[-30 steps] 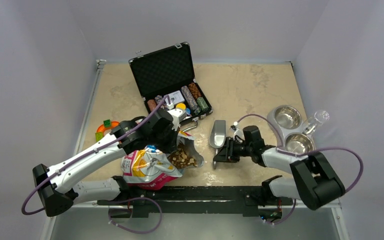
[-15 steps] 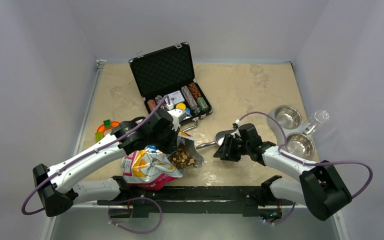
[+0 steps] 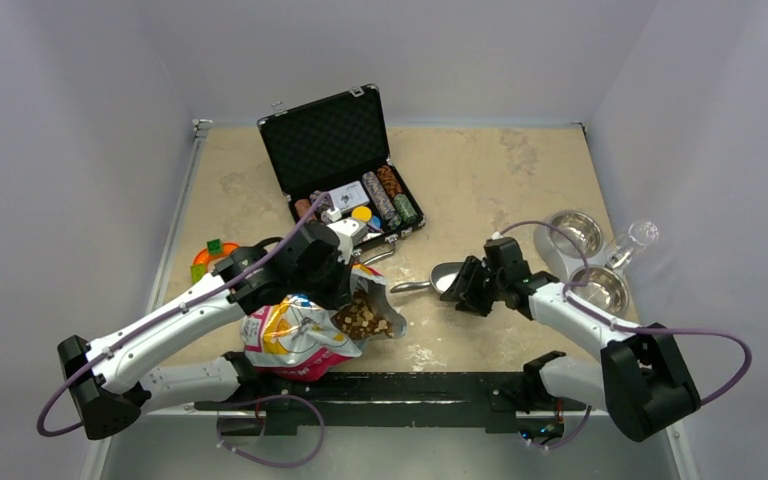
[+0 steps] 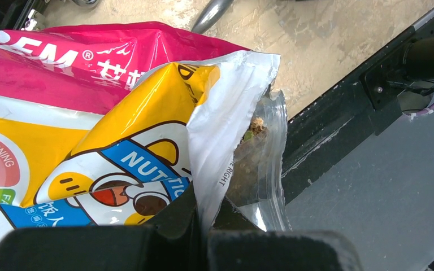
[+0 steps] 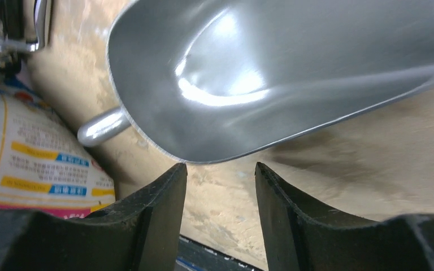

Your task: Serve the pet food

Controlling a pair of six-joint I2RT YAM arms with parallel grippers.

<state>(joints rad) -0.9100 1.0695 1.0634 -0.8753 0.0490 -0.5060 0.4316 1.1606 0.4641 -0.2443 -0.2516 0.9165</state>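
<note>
The pet food (image 3: 364,319) shows as brown kibble in the open mouth of a crinkly printed bag (image 3: 291,338) lying at the near left. My left gripper (image 3: 348,288) is shut on the bag's white torn edge (image 4: 220,141). In the left wrist view, kibble (image 4: 250,141) shows behind the clear lining. A metal scoop (image 3: 444,274) lies empty on the table, its handle (image 3: 408,288) pointing at the bag. My right gripper (image 3: 463,296) stands open just right of the scoop. In the right wrist view, the scoop's rim (image 5: 271,73) sits just beyond my right gripper (image 5: 219,172), and nothing is between its fingers.
A double steel bowl stand (image 3: 588,262) sits at the right with a clear bottle (image 3: 633,241) beside it. An open black case of poker chips (image 3: 345,170) stands behind the bag. A small coloured toy (image 3: 210,256) lies at the left. The black mounting rail (image 3: 410,388) runs along the near edge.
My right gripper has opened and let go of the scoop, then drawn back to the right. The scoop has swung so its handle points left. The left arm has shifted slightly, still gripping the bag.
</note>
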